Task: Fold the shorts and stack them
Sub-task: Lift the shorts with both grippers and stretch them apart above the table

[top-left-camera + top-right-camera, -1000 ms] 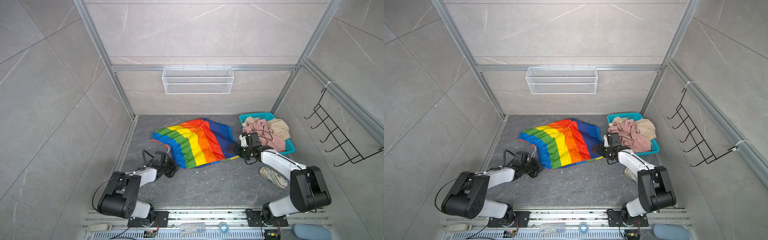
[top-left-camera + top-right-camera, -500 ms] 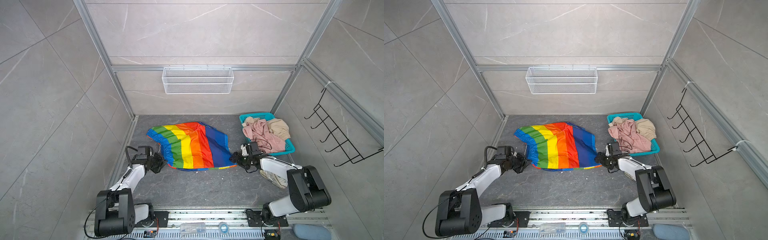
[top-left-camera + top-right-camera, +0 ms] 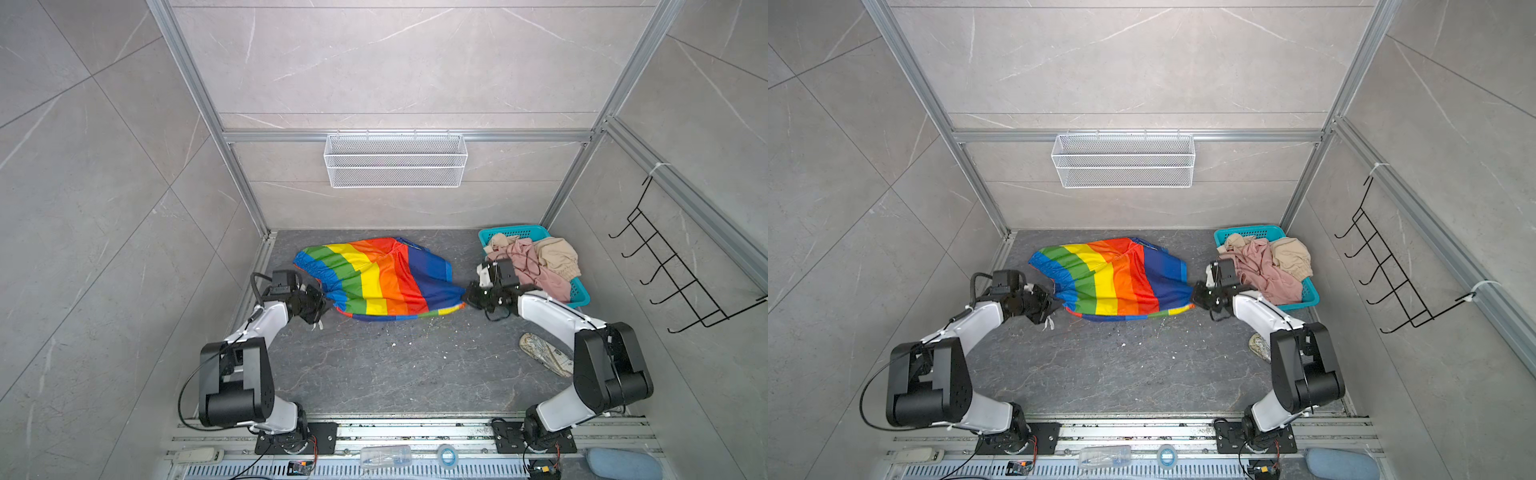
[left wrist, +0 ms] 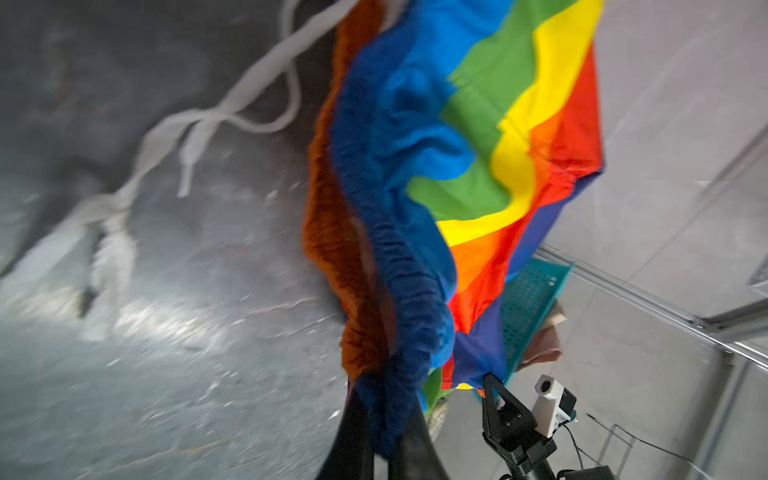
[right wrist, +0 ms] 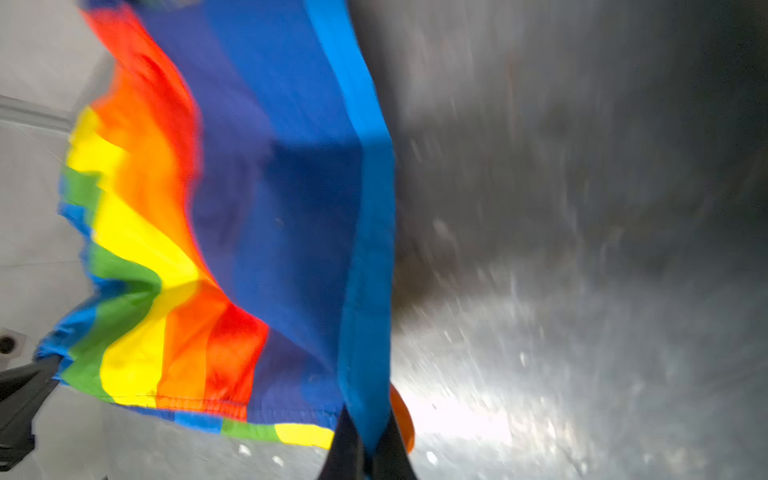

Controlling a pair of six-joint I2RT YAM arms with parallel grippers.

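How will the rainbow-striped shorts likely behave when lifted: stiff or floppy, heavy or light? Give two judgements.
Probably floppy: the rainbow-striped shorts sag and ripple between the left gripper and right gripper. Likely light: small pinches at two edges seem to carry them.

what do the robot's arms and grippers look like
The left arm and right arm have white tapered links between bulky black joint housings, with black cables looping alongside. The left gripper and right gripper are black, slim and pointed.

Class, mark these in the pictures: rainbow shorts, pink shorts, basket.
rainbow shorts [image 3: 372, 286]: in a top view, on the yellow stripe.
pink shorts [image 3: 548, 282]: in a top view, on the fabric's middle.
basket [image 3: 519, 232]: in a top view, on its back wall.
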